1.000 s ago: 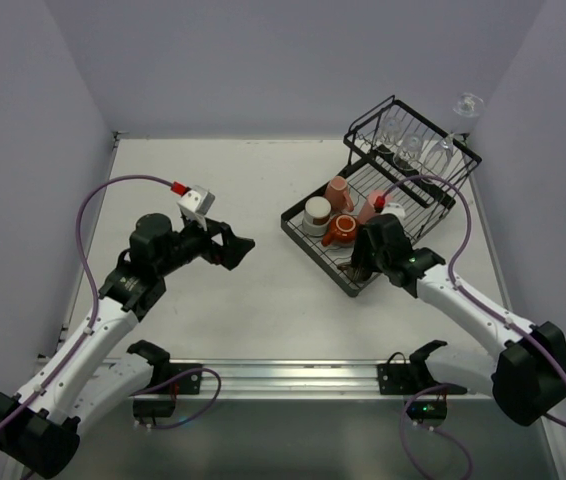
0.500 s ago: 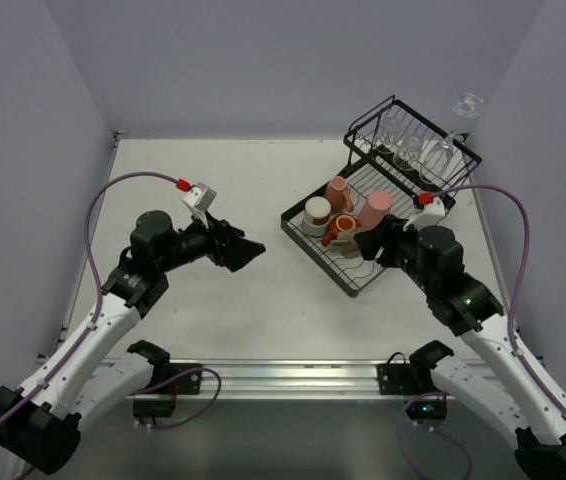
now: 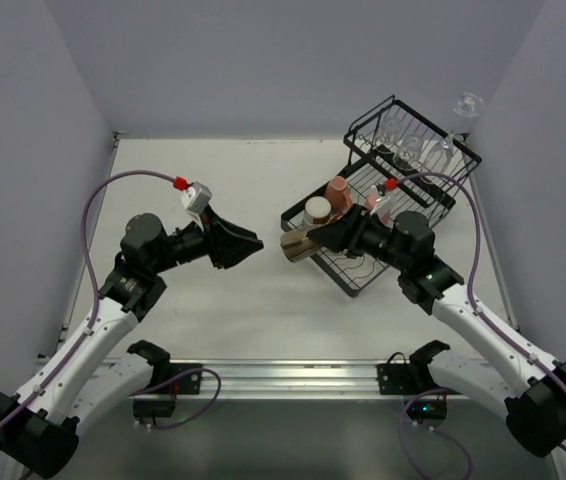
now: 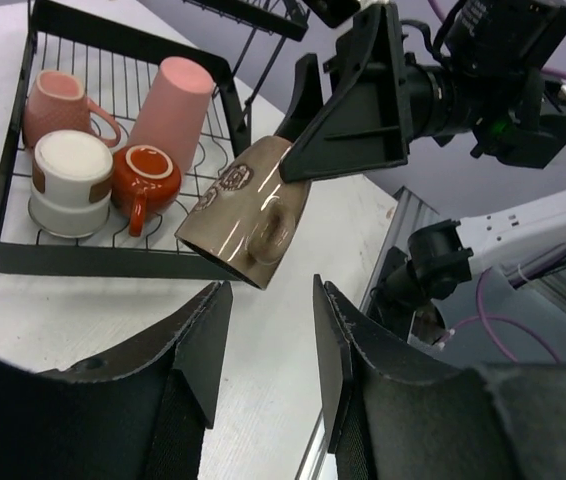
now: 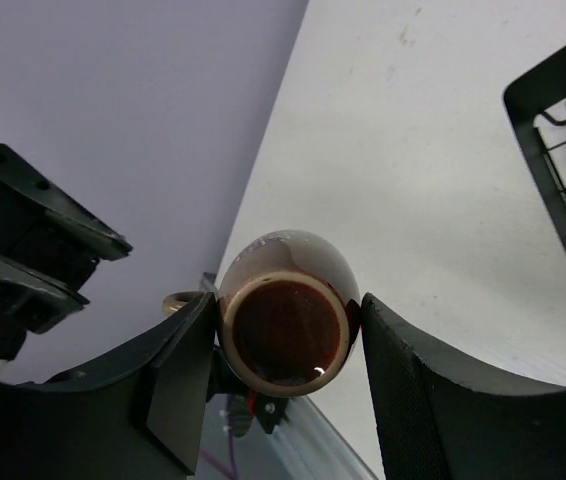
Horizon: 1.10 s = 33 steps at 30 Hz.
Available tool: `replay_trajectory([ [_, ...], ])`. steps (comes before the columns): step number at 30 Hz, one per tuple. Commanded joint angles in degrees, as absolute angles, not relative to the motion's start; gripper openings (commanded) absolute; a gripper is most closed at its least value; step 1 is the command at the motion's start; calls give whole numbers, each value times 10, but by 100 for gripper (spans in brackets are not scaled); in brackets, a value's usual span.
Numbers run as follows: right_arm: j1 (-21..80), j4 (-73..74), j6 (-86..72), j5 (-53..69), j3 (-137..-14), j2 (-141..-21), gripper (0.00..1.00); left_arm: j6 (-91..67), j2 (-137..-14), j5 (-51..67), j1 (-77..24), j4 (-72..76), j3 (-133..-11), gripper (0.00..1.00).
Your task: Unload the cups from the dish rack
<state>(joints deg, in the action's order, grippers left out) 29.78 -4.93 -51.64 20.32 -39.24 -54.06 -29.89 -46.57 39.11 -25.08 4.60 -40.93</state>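
**Jaws clamped on the brown mug at right; jaws apart and empty at left**

Jaws of the right gripper are clamped across the body of the dark brown mug. They hold it on its side in the air at the corner of the dish rack nearest the left arm. The mug's free end and handle point outward. That looks deliberate: gripping one end leaves the other end bare for a second grasp.

The left gripper faces the mug from close by, level with it. Its fingers stand apart with only table between them, and they touch nothing. Both arms reach toward the middle of the table, so this is probably a handover rather than a direct set-down. The right arm lifts cups out of the rack and the left would carry them to open table on its own side.

Four cups stand grouped on the flat grid:
- the small pink mug
- the tall pink tumbler, mouth down
- the cream cup
- the orange-red mug, touching the cream cup

The clear glasses sit in the raised wire basket at the far end. Most of the unloading is therefore still ahead.

The glazed mug is smooth and round, so the left fingers need to close squarely on the body. A grip on the handle could slip.
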Motion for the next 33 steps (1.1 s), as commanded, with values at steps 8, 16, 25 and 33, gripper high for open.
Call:
replay_trajectory([
  [8, 301, -251, -570, 202, -345, -556, 23, -468, -492, 346, -278, 100, -411, 57],
  [16, 301, -324, -656, 240, -330, -572, 20, -552, -430, 340, -278, 270, -305, 72],
  [25, 301, -357, -736, 253, -342, -569, 20, -520, -469, 365, -314, 330, -280, 71],
  [33, 302, -356, -745, 264, -329, -570, 20, -493, -515, 342, -348, 351, -316, 69],
])
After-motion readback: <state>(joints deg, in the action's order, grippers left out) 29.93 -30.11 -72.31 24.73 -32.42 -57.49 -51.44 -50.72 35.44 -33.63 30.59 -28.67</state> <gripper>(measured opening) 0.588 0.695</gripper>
